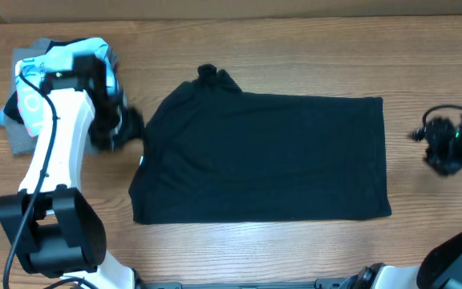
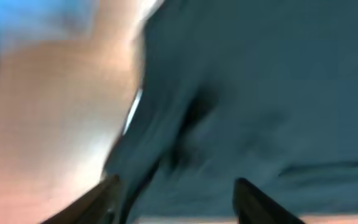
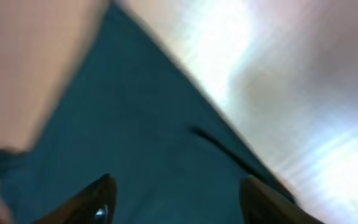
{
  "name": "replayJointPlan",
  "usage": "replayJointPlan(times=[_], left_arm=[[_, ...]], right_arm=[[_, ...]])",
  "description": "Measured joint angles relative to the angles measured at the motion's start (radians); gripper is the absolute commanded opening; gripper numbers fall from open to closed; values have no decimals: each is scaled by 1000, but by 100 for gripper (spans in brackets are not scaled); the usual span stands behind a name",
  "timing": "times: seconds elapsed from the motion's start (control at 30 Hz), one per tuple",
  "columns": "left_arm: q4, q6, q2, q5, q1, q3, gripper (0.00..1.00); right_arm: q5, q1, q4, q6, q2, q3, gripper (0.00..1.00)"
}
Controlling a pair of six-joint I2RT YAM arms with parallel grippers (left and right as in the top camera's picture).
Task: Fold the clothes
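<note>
One dark fabric garment [image 1: 271, 156] is spread flat on one wooden worktop [image 1: 295, 48]; one blue-and-grey clothing heap [image 1: 18, 132] is seen at the left edge. Two pairs of jaws are held apart.

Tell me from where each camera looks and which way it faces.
Overhead: above the table, looking down at the black shirt; both arms, left gripper and right gripper show.
Left wrist: on the left arm, facing the shirt's edge and table, blurred; its fingers show, apart.
Right wrist: on the right arm, facing a shirt corner, blurred; its fingers show, apart.
Shared: every view shows the shirt.
</note>
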Motion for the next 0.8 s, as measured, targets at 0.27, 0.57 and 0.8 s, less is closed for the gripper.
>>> replayJointPlan(times=[0.27, 0.57, 0.8], left_arm=[[470, 63, 16, 96, -175, 64, 56], [647, 59, 322, 159, -210, 192, 56], [712, 50, 517, 206, -212, 264, 59]], right_arm=[[-149, 157, 100, -22, -4, 42, 64], [-152, 200, 98, -26, -4, 42, 64], [-134, 200, 88, -28, -4, 42, 64]])
